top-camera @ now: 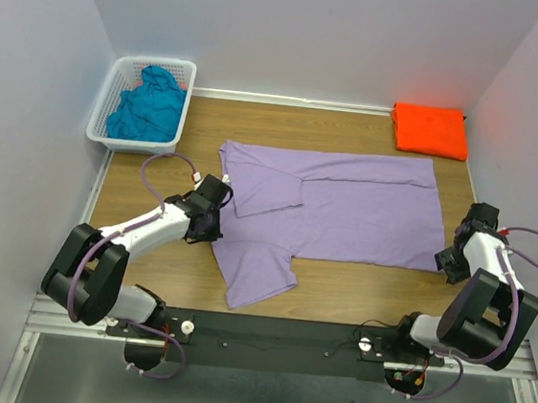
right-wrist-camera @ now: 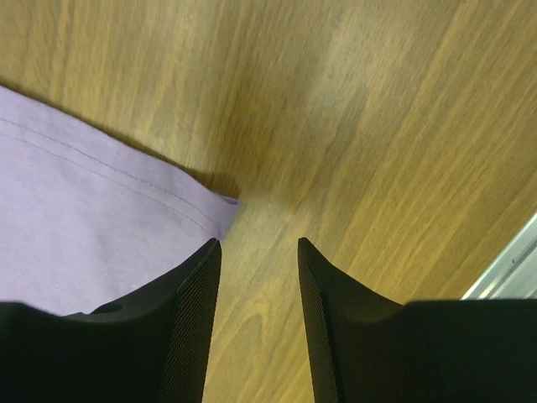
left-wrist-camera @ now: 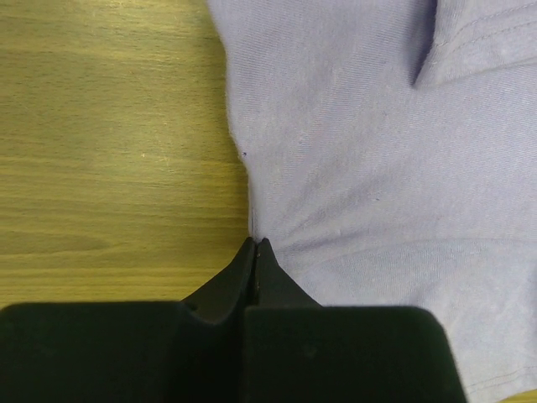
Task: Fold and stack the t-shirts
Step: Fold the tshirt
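The lavender t-shirt lies spread flat across the middle of the wooden table, its top sleeve folded in over the body and its lower sleeve pointing to the near edge. My left gripper sits at the shirt's left edge. In the left wrist view the gripper is shut, and wrinkles in the cloth run into its tips. My right gripper is open just beside the shirt's near right hem corner, its jaws over bare wood. The orange t-shirt lies folded at the back right. The teal t-shirt is crumpled in the basket.
The white lattice basket stands at the back left corner. Walls close in the table on the left, back and right. A black rail with the arm bases runs along the near edge.
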You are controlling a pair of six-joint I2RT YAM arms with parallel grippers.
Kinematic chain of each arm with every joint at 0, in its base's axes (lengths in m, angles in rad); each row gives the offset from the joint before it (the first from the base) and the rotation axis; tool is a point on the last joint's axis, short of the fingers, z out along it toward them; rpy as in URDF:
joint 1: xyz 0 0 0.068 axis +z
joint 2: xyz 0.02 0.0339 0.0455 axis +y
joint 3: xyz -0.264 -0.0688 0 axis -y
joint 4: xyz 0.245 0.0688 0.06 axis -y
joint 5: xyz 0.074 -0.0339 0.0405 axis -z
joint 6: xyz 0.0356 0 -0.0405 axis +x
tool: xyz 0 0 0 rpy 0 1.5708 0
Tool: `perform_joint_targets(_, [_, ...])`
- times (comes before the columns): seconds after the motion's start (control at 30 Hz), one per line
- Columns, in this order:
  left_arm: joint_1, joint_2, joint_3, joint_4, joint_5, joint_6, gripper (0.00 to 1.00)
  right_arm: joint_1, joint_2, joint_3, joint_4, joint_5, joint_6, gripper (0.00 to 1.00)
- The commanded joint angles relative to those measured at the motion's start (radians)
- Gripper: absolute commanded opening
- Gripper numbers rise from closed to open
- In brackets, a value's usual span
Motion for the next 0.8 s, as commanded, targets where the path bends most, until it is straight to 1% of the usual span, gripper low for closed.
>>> perform_joint_targets(0.0, [-0.005,-0.024,-0.002,-0.014,-0.041,-0.009,0.00,-0.018,-0.001,-0.010,0.052,-0.015,0.042,0.48])
perform_joint_targets(0.23, [-0.005,-0.024,0.000,-0.017,-0.038,-0.007,0.00,-0.029,0.011,-0.022,0.087,-0.048,0.067,0.48])
perform_joint_targets(0.5, [-0.006,-0.023,0.002,-0.016,-0.036,-0.006,0.00,-0.043,0.039,-0.105,0.149,-0.040,0.084,0.46])
perform_joint_targets(0.57, [-0.005,-0.027,0.000,-0.016,-0.036,-0.006,0.00,-0.046,0.044,-0.114,0.161,-0.049,0.088,0.45])
perform_joint_targets(0.77, [-0.006,-0.035,0.003,-0.019,-0.039,-0.010,0.00,-0.055,0.044,-0.114,0.167,-0.037,0.090,0.35])
